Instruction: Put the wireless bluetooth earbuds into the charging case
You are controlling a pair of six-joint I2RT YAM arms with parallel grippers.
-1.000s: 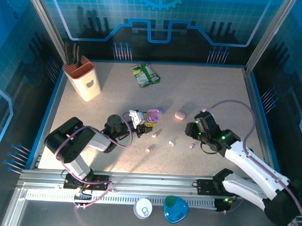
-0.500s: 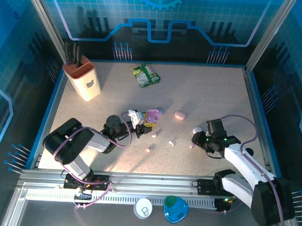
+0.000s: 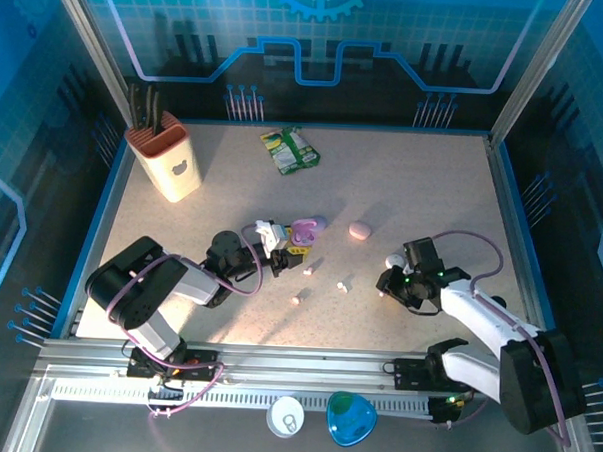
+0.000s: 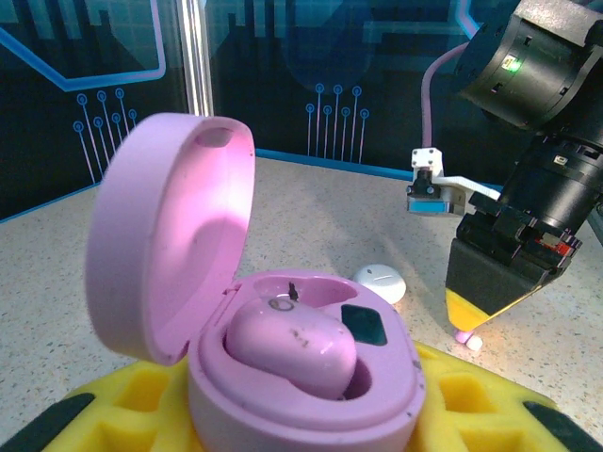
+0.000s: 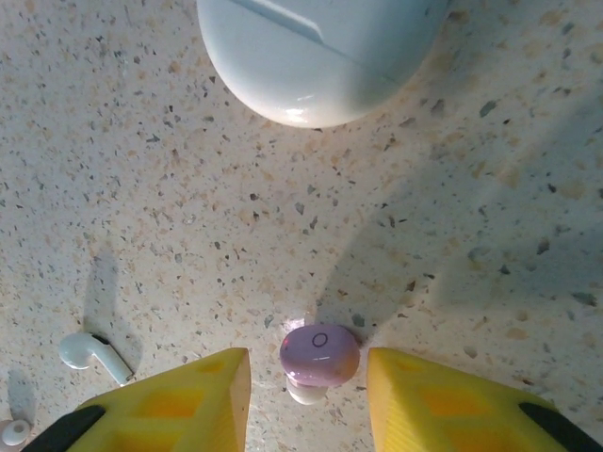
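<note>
Earbuds [image 3: 343, 285] lie loose on the speckled desk [image 3: 434, 182], a few small white and pink ones scattered near the middle between the two arms. The left pincer [image 3: 293, 242] is clamped on the open purple charging case [image 4: 301, 395], whose shell sits between its yellow fingers [image 4: 132, 400]. The case's lid [image 4: 174, 235] stands tilted back to the left, and a seated earbud [image 4: 292, 344] of the same purple fills one well. To the right, the right pincer [image 5: 309, 388] is down at the desk with its jaws apart. They straddle a purple earbud [image 5: 319, 356] that rests on the surface, a narrow gap showing on each side. In the left wrist view this earbud shows just under the right pincer's yellow tip. A white case [image 5: 316, 56] lies closed just beyond the purple earbud, and a white earbud [image 5: 94, 355] lies to its left. A pink case [image 3: 358, 231] sits closed farther back, right of the charging case. A knife block [image 3: 169, 160] stands at the far left and a green packet [image 3: 290, 150] lies at the far middle.
</note>
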